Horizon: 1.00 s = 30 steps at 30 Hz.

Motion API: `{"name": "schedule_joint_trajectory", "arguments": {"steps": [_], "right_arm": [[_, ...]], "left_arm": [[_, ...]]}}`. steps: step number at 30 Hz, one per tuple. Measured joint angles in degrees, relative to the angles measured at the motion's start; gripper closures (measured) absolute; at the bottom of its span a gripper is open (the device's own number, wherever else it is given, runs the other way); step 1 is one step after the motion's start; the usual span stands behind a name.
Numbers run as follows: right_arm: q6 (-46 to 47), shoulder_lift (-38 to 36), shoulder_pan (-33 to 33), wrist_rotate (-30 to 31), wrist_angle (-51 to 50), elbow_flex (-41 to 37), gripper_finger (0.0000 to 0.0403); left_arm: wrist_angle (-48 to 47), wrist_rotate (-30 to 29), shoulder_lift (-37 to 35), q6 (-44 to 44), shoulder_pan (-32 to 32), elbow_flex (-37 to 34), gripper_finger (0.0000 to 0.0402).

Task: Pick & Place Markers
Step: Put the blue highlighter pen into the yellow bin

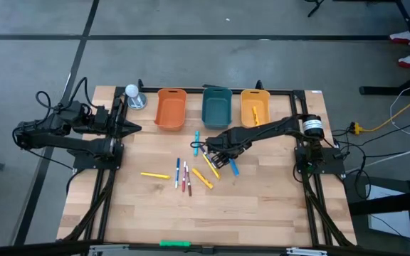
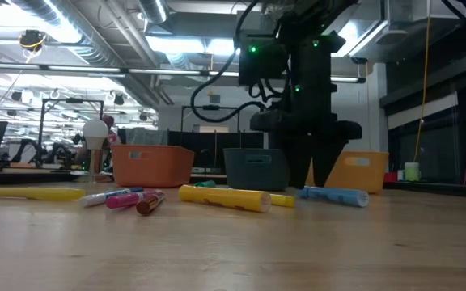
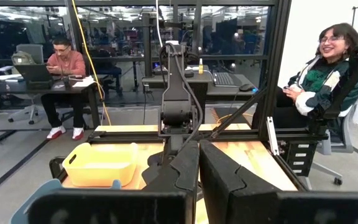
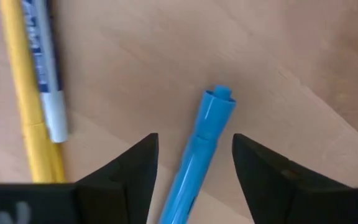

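Note:
Several markers lie flat on the wooden table (image 1: pixel 262 206): a yellow one (image 1: pixel 154 174), white-bodied ones (image 1: pixel 177 173), another yellow one (image 1: pixel 202 178), a teal one (image 1: pixel 197 135) and a blue one (image 1: pixel 233 167). My right gripper (image 1: pixel 216 152) points down at mid-table, open. In the right wrist view its fingers (image 4: pixel 135 168) stand on either side of a bright blue marker (image 4: pixel 209 140) without touching it. A yellow marker (image 4: pixel 27 106) and a white-bodied one (image 4: pixel 48 87) lie beside it. My left gripper (image 3: pixel 199 162) is shut, level, over the table's left edge.
Three bins stand along the far edge: orange (image 1: pixel 170 109), teal (image 1: pixel 216 107) and yellow (image 1: pixel 255 117), the yellow one with a yellow marker (image 1: pixel 255 112) inside. A white ball on a metal base (image 1: pixel 132 96) stands far left. A green stick (image 1: pixel 174 243) lies at the near edge.

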Motion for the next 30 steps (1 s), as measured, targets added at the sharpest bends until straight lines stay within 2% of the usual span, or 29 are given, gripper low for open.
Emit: {"name": "schedule_joint_trajectory", "arguments": {"steps": [12,21,25,30], "right_arm": [[1.21,-0.13,-1.00,-0.46,1.46,-4.17,0.0209],[1.25,-0.13,-1.05,-0.61,1.66,-4.24,0.0214],[1.25,-0.13,-1.05,-1.02,2.06,-4.24,0.0246],[1.14,-0.13,-1.05,-1.18,2.25,-4.24,0.0315]], "left_arm": [[0.00,0.00,0.01,0.00,0.00,0.00,0.0392],[0.02,-0.01,0.02,0.00,0.00,0.00,0.0389],[0.00,-0.02,0.02,0.00,0.00,0.00,0.0390],[0.02,-0.02,0.02,0.00,0.00,0.00,0.0393]]}}
